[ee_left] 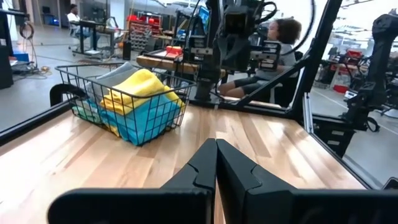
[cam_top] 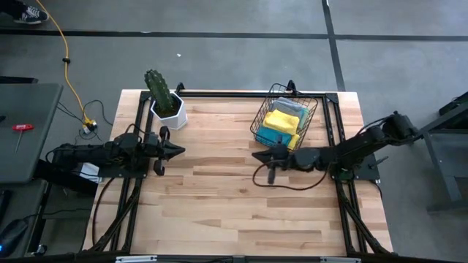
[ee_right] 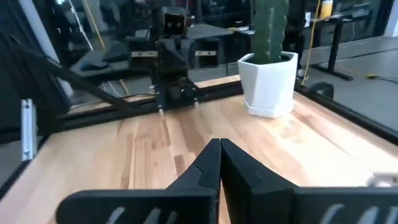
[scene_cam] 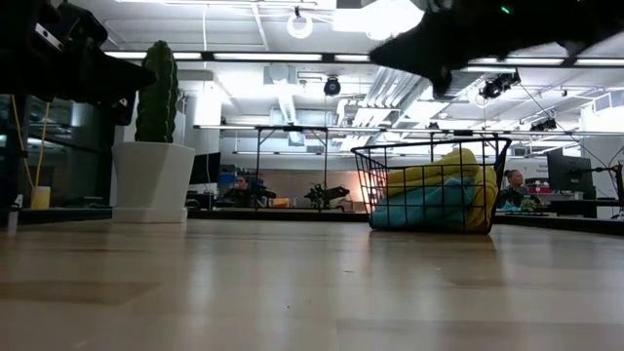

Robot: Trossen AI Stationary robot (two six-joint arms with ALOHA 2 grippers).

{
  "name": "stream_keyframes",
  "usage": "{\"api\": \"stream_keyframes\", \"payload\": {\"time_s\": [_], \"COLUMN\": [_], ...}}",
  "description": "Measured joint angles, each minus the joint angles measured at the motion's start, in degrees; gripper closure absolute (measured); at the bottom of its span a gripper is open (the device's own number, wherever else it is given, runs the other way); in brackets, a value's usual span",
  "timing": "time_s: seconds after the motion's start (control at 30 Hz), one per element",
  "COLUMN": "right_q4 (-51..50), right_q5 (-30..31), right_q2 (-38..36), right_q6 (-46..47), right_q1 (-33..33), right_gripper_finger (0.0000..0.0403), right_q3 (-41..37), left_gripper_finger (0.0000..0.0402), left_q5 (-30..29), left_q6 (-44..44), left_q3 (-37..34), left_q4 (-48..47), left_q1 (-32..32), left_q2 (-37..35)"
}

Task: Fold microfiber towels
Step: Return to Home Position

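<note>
The microfiber towels (cam_top: 281,123) lie piled in a black wire basket (cam_top: 314,106) at the far right of the table: yellow on top, teal and grey beside and below it. The low view shows the towels (scene_cam: 434,200) filling the basket (scene_cam: 363,185). My left gripper (cam_top: 179,151) is shut and points level from the table's left side, holding nothing. My right gripper (cam_top: 256,155) is shut above the table, just near-side of the basket, pointing left, holding nothing. In the wrist views the left gripper (ee_left: 216,146) and right gripper (ee_right: 220,144) show their fingers closed together.
A green cactus in a white pot (cam_top: 167,104) stands at the far left of the table. A black frame (cam_top: 219,93) runs along the far edge and both sides. Bare wood (cam_top: 234,212) spreads over the middle and near part. People sit in the room beyond.
</note>
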Motion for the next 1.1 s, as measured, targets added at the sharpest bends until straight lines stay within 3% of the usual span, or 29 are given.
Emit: {"api": "stream_keyframes", "payload": {"time_s": [0.13, 0.37, 0.7, 0.83, 1.1], "right_q4": [10.1, 42.4, 42.3, 31.2, -13.6], "right_q5": [0.1, 2.3, 6.7, 6.7, 8.3], "right_q2": [-4.1, -12.7, -23.0, -33.2, -60.6], "right_q6": [2.5, 2.9, -4.4, -5.7, 9.8], "right_q1": [-0.3, 0.7, 4.3, 5.3, 5.3], "right_gripper_finger": [0.0403, 0.0403, 0.0403, 0.0403, 0.0403], "right_q3": [-9.7, -29.7, -31.3, -31.3, -31.3], "left_gripper_finger": [0.0401, 0.0401, 0.0402, 0.0402, 0.0402], "left_q5": [0.0, 0.0, 0.2, 0.2, 0.4], "left_q6": [0.0, 0.0, 0.0, 0.0, 0.0], "left_q3": [0.0, 0.0, 0.0, 0.0, 0.0], "left_q4": [0.0, 0.0, 0.3, 0.3, 0.4], "left_q1": [0.0, 0.0, 0.0, 0.0, 0.0], "left_q2": [0.0, 0.0, 0.4, 0.4, 0.4]}}
